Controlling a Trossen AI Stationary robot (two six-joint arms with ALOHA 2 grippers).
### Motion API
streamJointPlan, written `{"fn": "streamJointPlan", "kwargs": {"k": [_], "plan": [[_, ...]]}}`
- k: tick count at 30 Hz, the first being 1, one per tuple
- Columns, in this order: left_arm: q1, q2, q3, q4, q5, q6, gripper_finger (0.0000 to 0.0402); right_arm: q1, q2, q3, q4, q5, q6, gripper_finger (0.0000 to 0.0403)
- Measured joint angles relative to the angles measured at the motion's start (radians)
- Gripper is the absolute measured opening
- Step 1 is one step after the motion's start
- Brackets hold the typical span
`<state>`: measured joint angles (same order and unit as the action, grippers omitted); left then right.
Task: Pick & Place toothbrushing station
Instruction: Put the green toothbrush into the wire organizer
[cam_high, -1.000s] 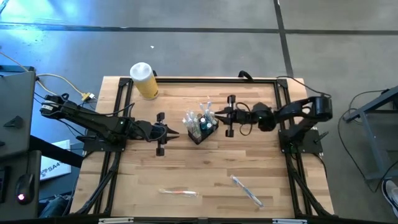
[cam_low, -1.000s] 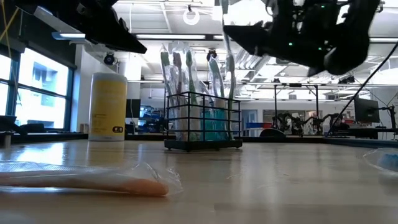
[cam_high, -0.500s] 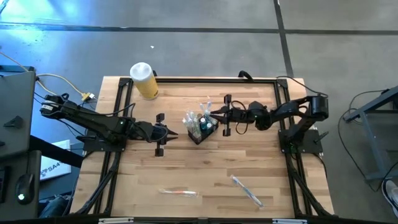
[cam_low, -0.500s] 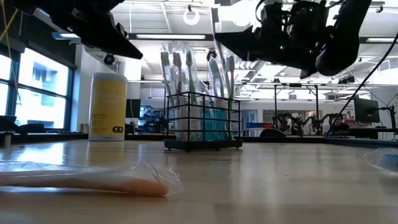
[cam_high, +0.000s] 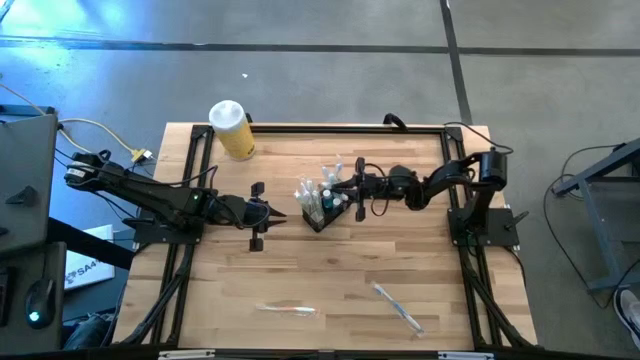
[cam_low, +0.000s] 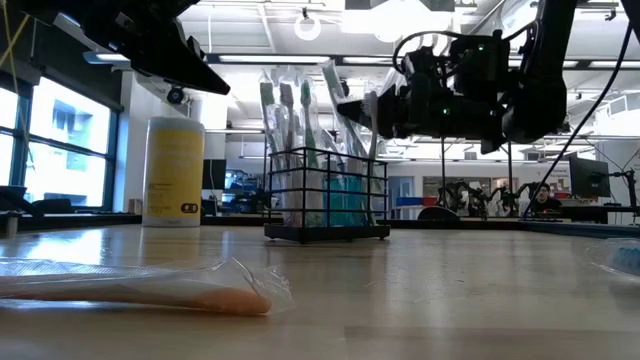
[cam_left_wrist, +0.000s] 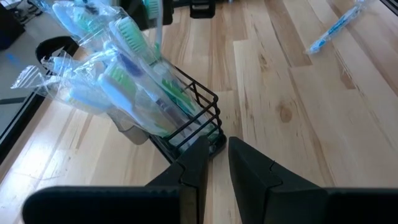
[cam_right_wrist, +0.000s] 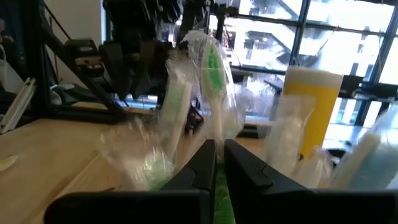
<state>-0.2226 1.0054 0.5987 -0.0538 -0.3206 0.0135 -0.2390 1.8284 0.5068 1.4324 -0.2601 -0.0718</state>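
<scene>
The toothbrushing station (cam_high: 323, 207) stands upright near the middle of the table (cam_high: 300, 270), a small black wire caddy with slatted sides, seen in the low view (cam_low: 326, 195) resting flat on its base. It is packed with wrapped toothbrushes (cam_left_wrist: 118, 74) standing on end in crinkled clear film, their heads well above the rim. It looks light and stiff, the wire thin enough for fingers to close on. The load is top-heavy and loose, though, and the film is slippery — so the rim wire or a side slat seems the better hold, not the brushes, and it should be carried level.

The right end effector (cam_high: 352, 192) is just beside the caddy on its right side, up among the brush heads (cam_right_wrist: 208, 62). In its wrist view the fingers (cam_right_wrist: 202, 163) stand almost together with only a thin gap, and whether they pinch a wrapped brush cannot be told. The left end effector (cam_high: 272, 212) waits near the caddy's other side, fingers (cam_left_wrist: 196, 165) nearly closed, holding nothing.

Further out — a yellow jar (cam_high: 231, 130) with a white lid at the far left corner, and two wrapped toothbrushes lying loose near the front edge (cam_high: 287, 309) (cam_high: 397, 306).
</scene>
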Motion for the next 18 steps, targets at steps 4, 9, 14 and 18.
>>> {"fn": "streamJointPlan", "kwargs": {"k": [4, 9, 14, 18], "plan": [[0.000, 0.000, 0.000, -0.001, 0.000, 0.000, 0.0058, 0.002, 0.023, 0.001, 0.007, 0.035, 0.025, 0.0018], [0.000, 0.001, 0.000, -0.004, 0.000, -0.001, 0.0058, 0.004, 0.023, 0.001, 0.002, 0.058, 0.027, 0.0018], [0.000, 0.001, 0.000, -0.002, 0.000, -0.001, 0.0058, 0.009, 0.021, -0.001, 0.042, -0.001, 0.027, 0.0018], [0.000, 0.001, 0.000, -0.001, -0.001, -0.001, 0.0058, 0.009, 0.021, -0.002, 0.058, -0.025, 0.026, 0.0018]]}}
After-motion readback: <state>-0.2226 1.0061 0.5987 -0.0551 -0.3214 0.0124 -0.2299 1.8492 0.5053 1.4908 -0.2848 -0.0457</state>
